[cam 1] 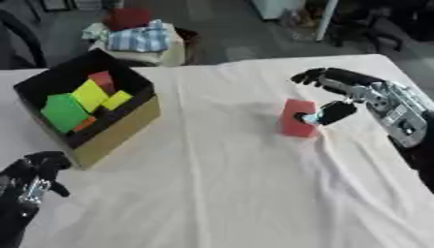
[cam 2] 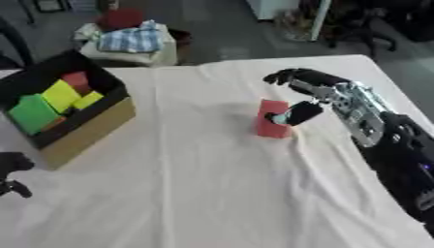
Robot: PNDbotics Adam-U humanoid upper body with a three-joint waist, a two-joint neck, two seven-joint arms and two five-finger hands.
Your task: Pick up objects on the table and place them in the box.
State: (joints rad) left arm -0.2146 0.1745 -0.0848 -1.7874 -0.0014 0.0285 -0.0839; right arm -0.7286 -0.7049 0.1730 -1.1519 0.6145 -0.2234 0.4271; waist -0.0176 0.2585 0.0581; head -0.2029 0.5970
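A red block (cam 1: 294, 116) stands upright on the white tablecloth (cam 1: 220, 184), right of centre. My right hand (cam 1: 356, 89) reaches in from the right edge. Its thumb tip is in front of the block's near face, while the fingers (cam 1: 318, 76) stretch out above and behind the block without closing on it. At the left sits the cardboard box (cam 1: 118, 131) with a black inside. It holds a green block (cam 1: 64, 112), a yellow block (cam 1: 89, 94), a red block (cam 1: 103, 80) and a few smaller pieces. My left hand (cam 1: 30, 174) idles at the lower left corner, fingers relaxed.
Wrinkles run through the cloth below and right of the red block. Beyond the table's far edge stands a small stand with folded blue checked cloth (cam 1: 140, 38) and something red on top. Dark chairs stand at the far right.
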